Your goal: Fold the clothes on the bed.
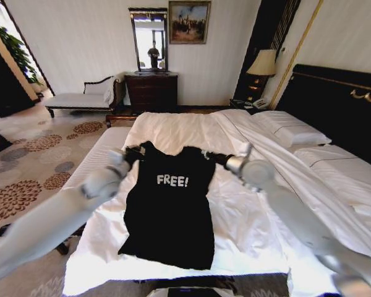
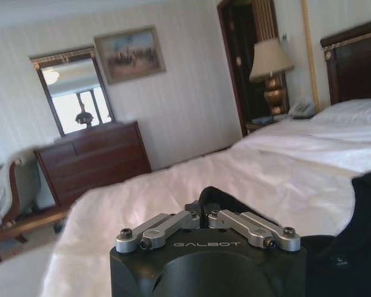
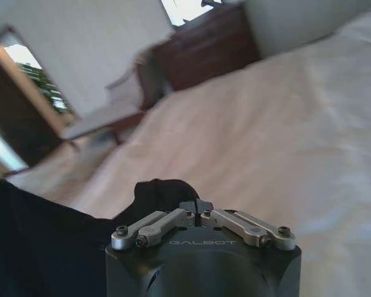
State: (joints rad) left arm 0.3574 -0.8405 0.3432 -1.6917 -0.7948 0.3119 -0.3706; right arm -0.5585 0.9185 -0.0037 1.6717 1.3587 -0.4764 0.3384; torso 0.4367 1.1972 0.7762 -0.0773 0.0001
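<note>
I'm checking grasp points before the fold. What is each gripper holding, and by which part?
Both hold the black T-shirt at its shoulder corners: the left gripper is shut on one, the right gripper on the other.

Walls (image 1: 86, 43) are pale w/ fine vertical stripes. On the far wall hangs a mirror (image 1: 149, 38) in a dark frame, and just beside it a painting (image 1: 189, 21) in a gold frame. Under the mirror stands a dark wood dresser (image 1: 151, 91). Left of it is a pale chaise (image 1: 83, 98) w/ dark legs. The carpet (image 1: 31, 161) is beige w/ brown flower patterns. A lamp (image 1: 263, 65) w/ cream shade stands on the nightstand, a phone (image 1: 260, 103) near it. Daylight comes from the left, by a green plant (image 1: 15, 46).
</note>
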